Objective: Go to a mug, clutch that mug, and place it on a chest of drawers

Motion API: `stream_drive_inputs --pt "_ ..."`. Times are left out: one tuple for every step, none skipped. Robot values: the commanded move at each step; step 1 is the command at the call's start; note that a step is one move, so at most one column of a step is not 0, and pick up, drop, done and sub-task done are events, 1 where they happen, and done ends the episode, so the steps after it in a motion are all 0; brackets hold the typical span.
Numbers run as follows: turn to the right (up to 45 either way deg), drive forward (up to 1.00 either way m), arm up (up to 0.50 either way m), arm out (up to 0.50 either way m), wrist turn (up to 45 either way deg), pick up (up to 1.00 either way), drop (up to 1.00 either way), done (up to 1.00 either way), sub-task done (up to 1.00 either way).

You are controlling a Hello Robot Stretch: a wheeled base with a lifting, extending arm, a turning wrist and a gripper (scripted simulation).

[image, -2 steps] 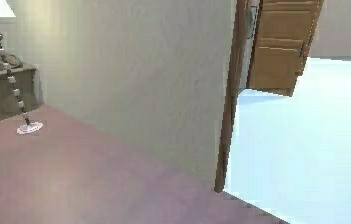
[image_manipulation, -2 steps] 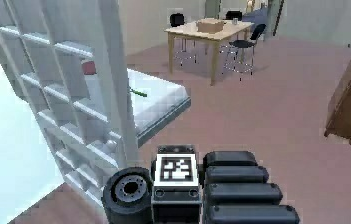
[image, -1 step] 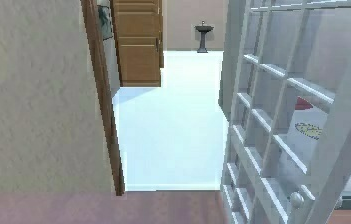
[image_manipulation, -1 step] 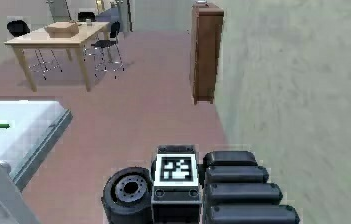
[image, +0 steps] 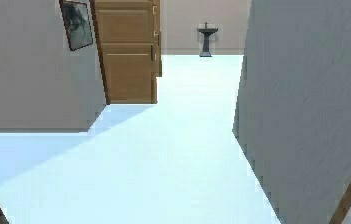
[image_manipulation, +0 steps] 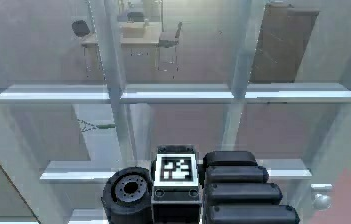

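The gripper (image_manipulation: 129, 196) is seen as a dark round body at the bottom edge of the arm side view, beside 1 white square (image_manipulation: 175, 168) with black marks. Its far end cannot be made out, so it cannot be told whether anything is held. Behind it stands a window (image_manipulation: 173, 93) with white bars, and through the glass a surface (image_manipulation: 143, 38) with chairs (image_manipulation: 80, 30) and a tall brown cabinet (image_manipulation: 288, 40) are seen. In the forward view a pale floor (image: 153, 150) leads past a wooden door (image: 128, 50) and a framed picture (image: 76, 22) toward a dark pedestal (image: 208, 38). Where the mug stands cannot be told. The step in hand is judged to be the going to it, so driving forward and looking around is called for next. No writing can be read.
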Motion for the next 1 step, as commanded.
stream_drive_inputs --pt "0.0 1.0 0.0 0.0 0.0 0.0 0.0 0.0 0.0"
